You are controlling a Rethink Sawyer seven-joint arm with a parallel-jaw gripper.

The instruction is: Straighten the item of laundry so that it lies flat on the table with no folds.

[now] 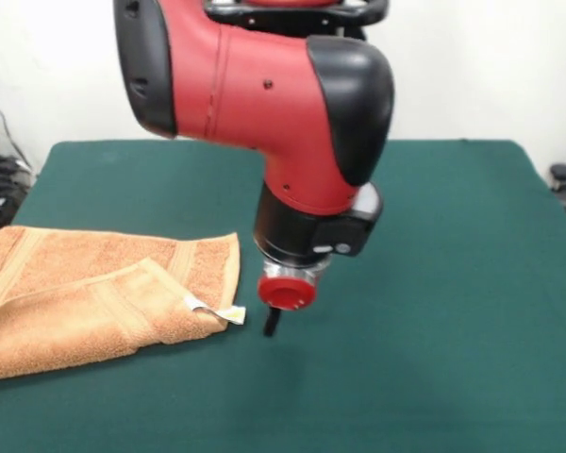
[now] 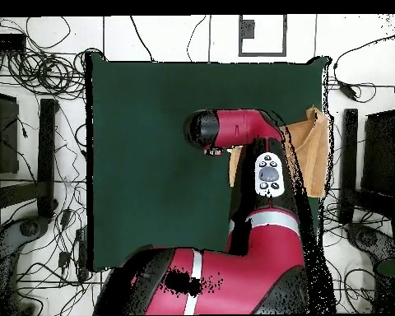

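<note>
The orange-tan towel (image 1: 94, 302) lies at the left of the green table (image 1: 453, 283) in the front view. Its near part is folded back over itself, and a small white tag (image 1: 228, 314) sticks out at the folded corner. My gripper (image 1: 272, 326) hangs low over the table just right of that tag, apart from the towel; it is open. In the overhead view the towel (image 2: 318, 156) lies at the right edge of the table (image 2: 151, 164), partly hidden by my arm, which also hides the gripper.
My red arm (image 2: 250, 127) reaches across the right part of the table in the overhead view. Cables (image 2: 36, 74) and dark equipment (image 2: 378, 156) lie on the floor on both sides of the table.
</note>
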